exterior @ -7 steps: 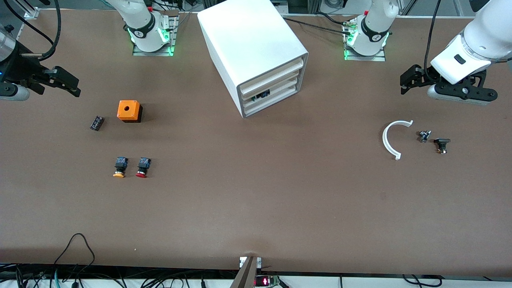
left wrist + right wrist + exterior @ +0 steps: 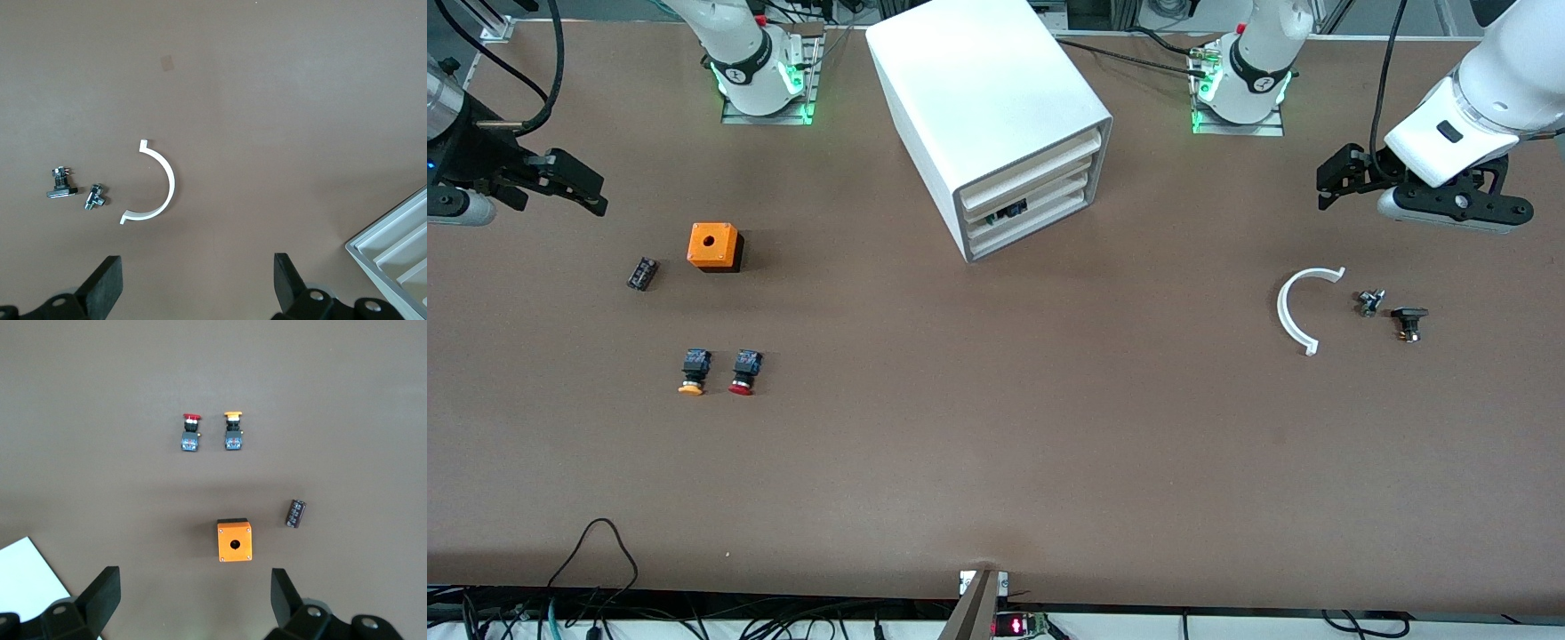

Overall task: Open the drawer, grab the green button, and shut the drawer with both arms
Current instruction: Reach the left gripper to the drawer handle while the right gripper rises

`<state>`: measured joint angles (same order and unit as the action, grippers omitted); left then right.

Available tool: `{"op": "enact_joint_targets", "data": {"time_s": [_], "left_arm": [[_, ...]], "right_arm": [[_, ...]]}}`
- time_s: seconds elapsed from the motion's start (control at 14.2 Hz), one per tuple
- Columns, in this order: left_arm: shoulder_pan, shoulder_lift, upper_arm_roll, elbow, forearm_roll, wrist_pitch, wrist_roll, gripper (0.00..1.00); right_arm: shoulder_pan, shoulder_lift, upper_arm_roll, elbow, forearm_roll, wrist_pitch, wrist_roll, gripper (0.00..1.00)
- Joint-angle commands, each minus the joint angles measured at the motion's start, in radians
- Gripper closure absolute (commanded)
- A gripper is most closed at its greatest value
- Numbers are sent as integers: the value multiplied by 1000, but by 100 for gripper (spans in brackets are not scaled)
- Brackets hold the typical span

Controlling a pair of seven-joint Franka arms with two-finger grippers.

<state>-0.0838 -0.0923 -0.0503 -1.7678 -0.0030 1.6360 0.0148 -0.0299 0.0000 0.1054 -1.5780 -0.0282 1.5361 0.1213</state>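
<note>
The white cabinet [image 2: 978, 98] stands between the arm bases, its three drawers facing the front camera. The middle drawer [image 2: 1049, 197] looks shut. A small dark thing with blue and green [image 2: 1007, 212] shows in a gap at its front; I cannot tell whether it is the green button. My left gripper [image 2: 1327, 185] hangs open and empty over the table at the left arm's end, and its wrist view shows the fingers spread [image 2: 198, 267]. My right gripper [image 2: 589, 188] hangs open and empty at the right arm's end [image 2: 193, 581]. Both are away from the cabinet.
An orange box [image 2: 713, 244], a small black part [image 2: 642, 273], a yellow-orange-capped button [image 2: 694, 370] and a red-capped button [image 2: 744, 371] lie near the right gripper. A white arc [image 2: 1294, 311] and two small metal parts [image 2: 1369, 302] [image 2: 1409, 322] lie near the left gripper.
The right gripper has shifted very slightly; nothing else has moved.
</note>
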Motion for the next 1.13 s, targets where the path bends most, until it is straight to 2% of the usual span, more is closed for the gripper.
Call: {"op": "enact_joint_targets", "data": {"time_s": [0.0,0.28,0.7,1.06], "left_arm": [[-1,-11,1,11,-5,-21,2,0],[-4,0,1,33,-6,-53,1,0],[-7,6,-17,53,-22,-152,4,0],[-8,22,-74,53,-165,-206,7,0]], "right_arm": [[-12,38,16,-4,-32,-62,-19,0],[-15,93,14,-8,-21,-51,-2,0],[-10,196,16,-2,-13,77,23,0],[4,258,17,13,-13,113,90,0]]}}
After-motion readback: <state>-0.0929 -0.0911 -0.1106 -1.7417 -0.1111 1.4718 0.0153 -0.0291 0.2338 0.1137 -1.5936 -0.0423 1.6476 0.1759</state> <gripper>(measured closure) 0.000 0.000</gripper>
